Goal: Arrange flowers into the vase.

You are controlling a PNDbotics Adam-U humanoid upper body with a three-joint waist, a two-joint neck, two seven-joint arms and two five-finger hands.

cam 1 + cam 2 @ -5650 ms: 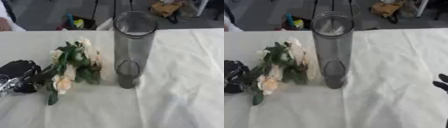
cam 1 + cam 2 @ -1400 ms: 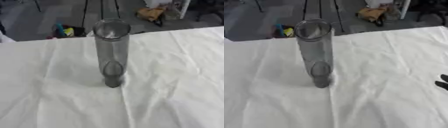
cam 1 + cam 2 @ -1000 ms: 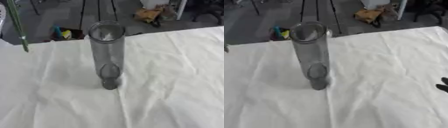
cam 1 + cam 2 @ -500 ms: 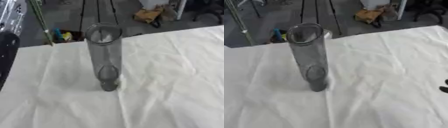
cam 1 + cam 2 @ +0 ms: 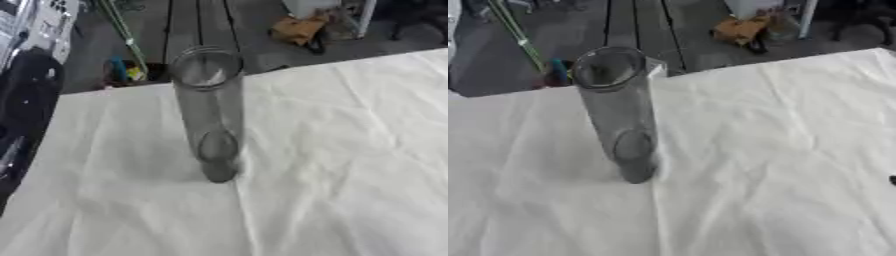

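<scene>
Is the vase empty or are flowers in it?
Empty. The clear vase shows no stems inside; a green stem shows above and left of it.

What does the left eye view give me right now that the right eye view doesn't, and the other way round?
Only the left eye view shows more than a sliver of the robot's left arm, black with a silver upper part, raised along the left edge; its hand is not visible. Only the right eye view shows a small dark tip at the right edge, too little to identify. Both show the tall clear vase standing upright and empty on the white tablecloth, plus thin green flower stems held up at top left, above and left of the vase mouth, not yet inside it.
</scene>
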